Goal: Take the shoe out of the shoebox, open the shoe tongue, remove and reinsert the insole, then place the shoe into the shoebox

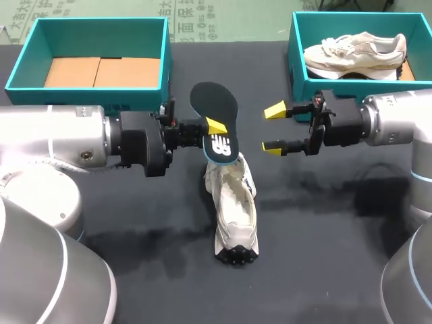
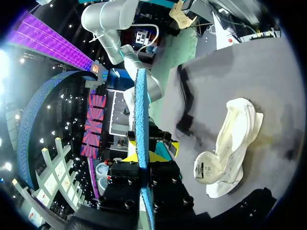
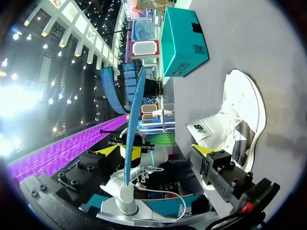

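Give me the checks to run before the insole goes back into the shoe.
1. Insole held: left gripper is shut on the insole, which is roughly level: ok.
2. Right gripper free: open and empty: ok.
3. Shoe in place: it lies on the table close by the insole: ok.
4. Shoe steadied: nothing holds it: not ok.
5. Tongue pulled back far enough: cannot tell.

Robot lab bench as I see it from my station, my left arm (image 1: 54,135) and right arm (image 1: 398,118) over a dark-covered table (image 1: 324,229), a teal shoebox (image 1: 67,96) at one far corner, a second shoebox (image 1: 295,61) at the other, a pale shoe (image 1: 233,216) set out between them.
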`<state>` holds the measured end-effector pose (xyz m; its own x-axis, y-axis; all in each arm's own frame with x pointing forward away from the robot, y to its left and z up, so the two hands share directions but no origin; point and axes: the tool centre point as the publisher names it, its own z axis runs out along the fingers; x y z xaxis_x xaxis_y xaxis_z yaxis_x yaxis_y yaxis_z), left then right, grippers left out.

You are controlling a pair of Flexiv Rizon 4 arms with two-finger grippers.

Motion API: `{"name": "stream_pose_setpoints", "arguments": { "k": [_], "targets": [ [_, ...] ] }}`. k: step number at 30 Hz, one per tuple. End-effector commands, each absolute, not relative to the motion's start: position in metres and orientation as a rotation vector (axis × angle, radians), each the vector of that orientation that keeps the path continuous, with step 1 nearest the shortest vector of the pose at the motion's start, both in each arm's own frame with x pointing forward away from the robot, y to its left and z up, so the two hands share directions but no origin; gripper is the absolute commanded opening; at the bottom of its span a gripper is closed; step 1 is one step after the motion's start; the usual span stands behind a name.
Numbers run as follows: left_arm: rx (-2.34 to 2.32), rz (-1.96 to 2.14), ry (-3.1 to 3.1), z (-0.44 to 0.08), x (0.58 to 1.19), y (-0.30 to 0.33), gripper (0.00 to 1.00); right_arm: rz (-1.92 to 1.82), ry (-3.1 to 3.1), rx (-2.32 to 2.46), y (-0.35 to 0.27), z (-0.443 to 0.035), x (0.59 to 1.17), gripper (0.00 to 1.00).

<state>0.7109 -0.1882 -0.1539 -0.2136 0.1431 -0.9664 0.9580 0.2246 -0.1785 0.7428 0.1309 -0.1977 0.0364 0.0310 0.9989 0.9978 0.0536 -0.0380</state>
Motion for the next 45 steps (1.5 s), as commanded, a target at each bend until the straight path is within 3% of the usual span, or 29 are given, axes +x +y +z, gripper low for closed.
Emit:
{"name": "stream_pose_setpoints", "arguments": {
  "k": [1, 19, 33, 37, 45],
  "targets": [
    [1.066, -1.104, 1.572, -0.154, 0.709, -0.187, 0.00, -1.125, -1.230, -1.208, 0.132, -0.198, 0.744, 1.00],
    [1.065, -0.926, 1.291, -0.199, 0.702, -0.193, 0.00, -1.121, -1.269, -1.227, 0.166, -0.180, 0.743, 1.00],
    [1.039, -0.943, 1.323, -0.196, 0.704, -0.200, 0.00, -1.156, -1.336, -1.158, 0.191, -0.185, 0.743, 1.00],
    [1.034, -0.947, 1.338, -0.195, 0.706, -0.200, 0.00, -1.166, -1.348, -1.144, 0.195, -0.188, 0.743, 0.85],
    [1.071, -0.958, 1.336, -0.194, 0.706, -0.203, 0.00, -1.163, -1.365, -1.127, 0.200, -0.193, 0.743, 0.82]
  ]
}}
